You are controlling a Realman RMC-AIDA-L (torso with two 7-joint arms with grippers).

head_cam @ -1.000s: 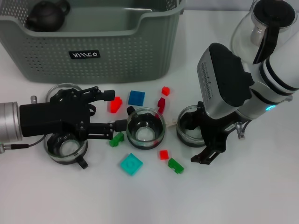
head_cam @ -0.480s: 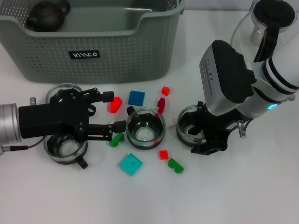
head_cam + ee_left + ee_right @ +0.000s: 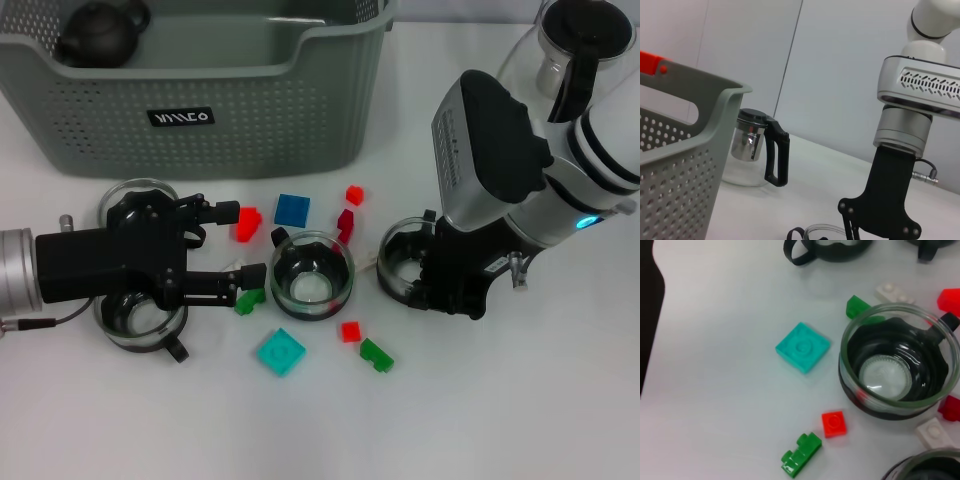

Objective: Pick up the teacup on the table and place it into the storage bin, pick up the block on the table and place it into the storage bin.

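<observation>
Your right gripper dropped onto the rightmost teacup, fingers unreadable | left gripper spread beside middle teacup

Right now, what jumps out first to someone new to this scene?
Two black grippers low over the table: the left gripper open among small blocks beside the middle teacup, the right gripper down at another teacup. Behind them stands the storage bin, a dark teapot inside, and a glass pitcher at far right.
</observation>
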